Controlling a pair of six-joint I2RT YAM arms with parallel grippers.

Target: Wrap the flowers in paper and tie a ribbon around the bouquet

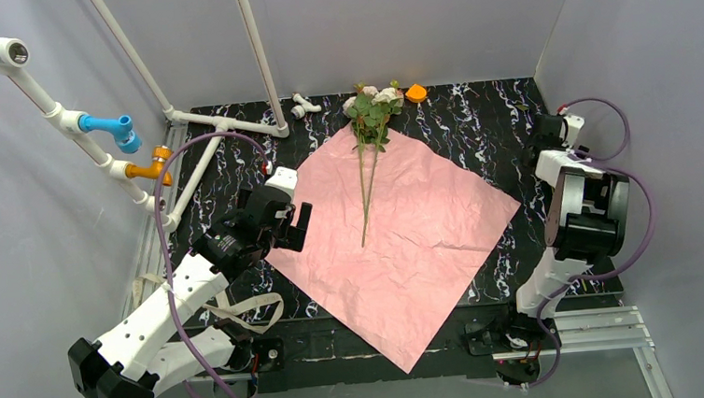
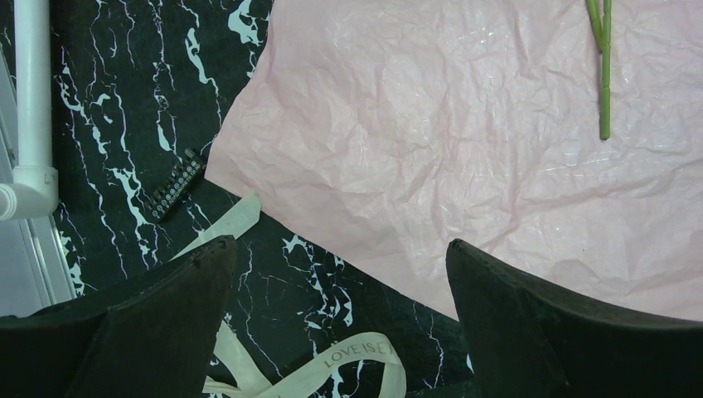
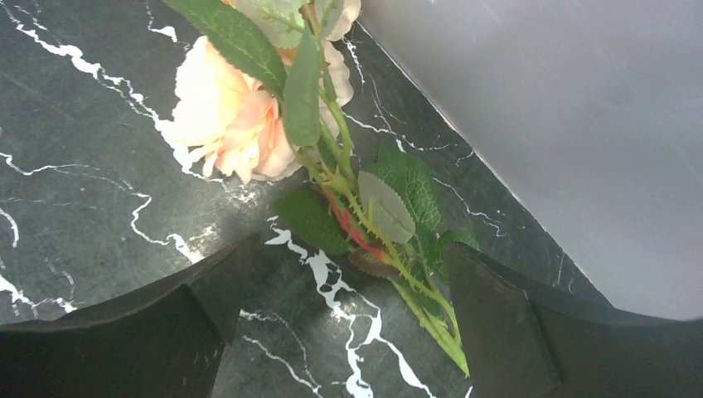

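Note:
The pink paper (image 1: 397, 229) lies spread flat as a diamond on the black marble table. The flowers (image 1: 372, 109) rest at its far corner, with their stems (image 1: 366, 207) running down onto the sheet. My left gripper (image 1: 300, 227) hovers open at the paper's left edge (image 2: 381, 149), nothing between its fingers (image 2: 338, 249). The beige ribbon (image 1: 244, 310) lies limp beside the left arm, and a printed loop of it (image 2: 356, 356) shows under the jaws. My right gripper (image 3: 352, 249) is open over a single peach rose (image 3: 224, 124) whose stem (image 3: 414, 298) lies on the table by the right wall.
White pipes (image 1: 231, 123) with blue (image 1: 109, 127) and orange (image 1: 154, 166) fittings stand at the back left. A small orange object (image 1: 416, 92) sits at the back wall. A small black connector strip (image 2: 176, 184) lies left of the paper. The right arm (image 1: 578, 207) is folded at the right edge.

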